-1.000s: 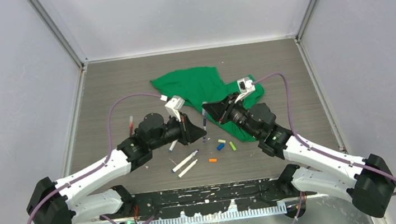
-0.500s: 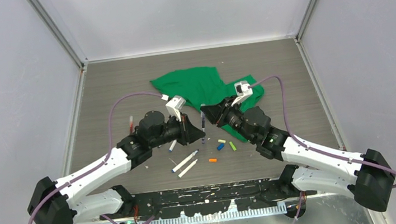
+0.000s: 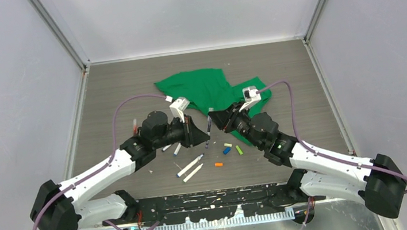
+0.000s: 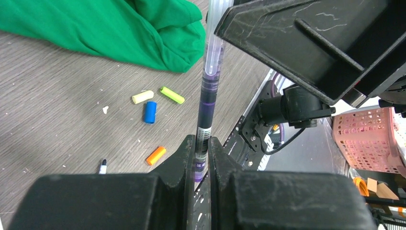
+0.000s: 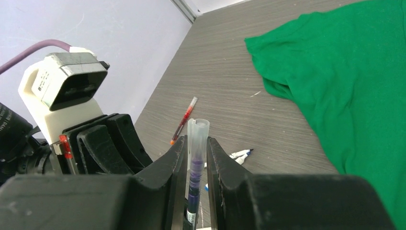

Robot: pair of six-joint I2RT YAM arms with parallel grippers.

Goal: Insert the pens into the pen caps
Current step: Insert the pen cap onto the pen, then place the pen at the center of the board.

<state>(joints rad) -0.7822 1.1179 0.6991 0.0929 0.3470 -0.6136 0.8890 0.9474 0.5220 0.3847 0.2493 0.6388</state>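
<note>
Where the left gripper (image 4: 202,143) clamps a slim purple pen (image 4: 208,96) by its lower barrel, the right gripper (image 5: 196,143) clamps the tubular clear cap (image 5: 198,130) on its top, upright over mid-table. Four stubby plastic caps lie near-right: yellow cap (image 4: 142,97), blue cap (image 4: 150,111), green cap (image 4: 172,95), orange cap (image 4: 156,155).

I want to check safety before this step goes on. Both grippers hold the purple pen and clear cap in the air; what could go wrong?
1. The left gripper pinches the purple pen near one end, the right gripper the clear cap at the other; a push off-axis may tilt the pen or make it slip.
2. I cannot tell if the cap is fully seated; released early, it might drop beside the blue cap on the table.
</note>
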